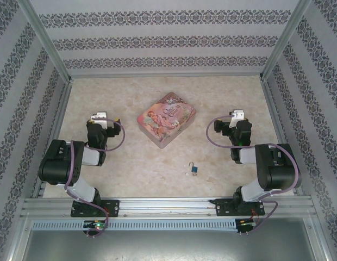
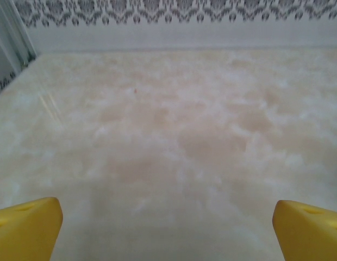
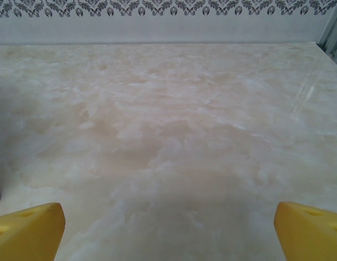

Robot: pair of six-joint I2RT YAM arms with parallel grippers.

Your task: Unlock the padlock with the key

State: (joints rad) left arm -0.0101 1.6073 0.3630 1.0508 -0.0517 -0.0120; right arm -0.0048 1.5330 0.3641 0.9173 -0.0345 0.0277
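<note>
Insp. notes, my 2 arms.

Surroundings: 1 pink tin (image 1: 166, 119), illustrated lid, lies flat near the middle of the marbled table (image 1: 130, 163), turned at an angle to the table edges. It sits between my two wrists, so it is the one bulky item on the line from one gripper to the other. Patterned walls (image 1: 168, 41) stand beyond the tin and to both sides of it. A metal rail (image 1: 168, 205) runs across on the tin's near side and carries both my bases.

Task item: 1 padlock (image 1: 193, 170), teal body, thin silver shackle. It lies on bare table on the near side of the tin, a little to its right, well apart from it and closer to my right arm. A small dark bit lies just beside it, too small to ID. Key: can't pick it out.

Tools: left gripper (image 2: 168, 231) is to the left of the tin, jaws spread wide, released, gripping nothing. Its 2 yellow fingertips (image 2: 27, 225) show over bare tabletop. Right gripper (image 3: 168, 231) is to the right of the tin in the same cond.: wide apart, not gripping anything, 2 yellow fingertips (image 3: 30, 228) over bare tabletop.

Count: 1 tin, 1 padlock, 2 arms, 2 grippers.
</note>
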